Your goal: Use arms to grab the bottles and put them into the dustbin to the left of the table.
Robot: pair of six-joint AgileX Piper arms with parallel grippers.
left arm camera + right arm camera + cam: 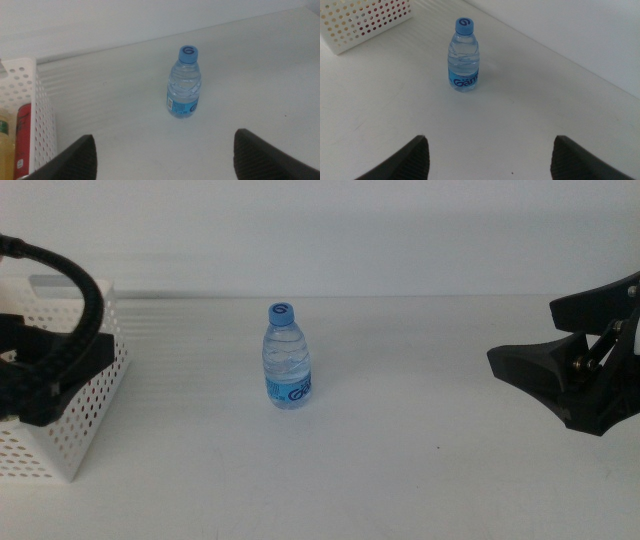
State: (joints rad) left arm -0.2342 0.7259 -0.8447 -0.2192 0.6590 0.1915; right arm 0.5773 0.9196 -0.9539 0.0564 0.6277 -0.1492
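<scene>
We should bring the right gripper (487, 155), jaws spread and empty, level around the water bottle (288, 358); the left gripper (162, 157), also open, waits by the basket (85, 430), which probably already holds the can (22, 140).

1. Plain pale wall (400, 230), kinda greyish white, runs across the whole top third of the frame in the middle view.
2. Faint horizontal bands of light (190, 315) just under it, upper left of centre.
3. Tiny dark speck (437, 448) lower right of centre, too small to tell what it is.
</scene>
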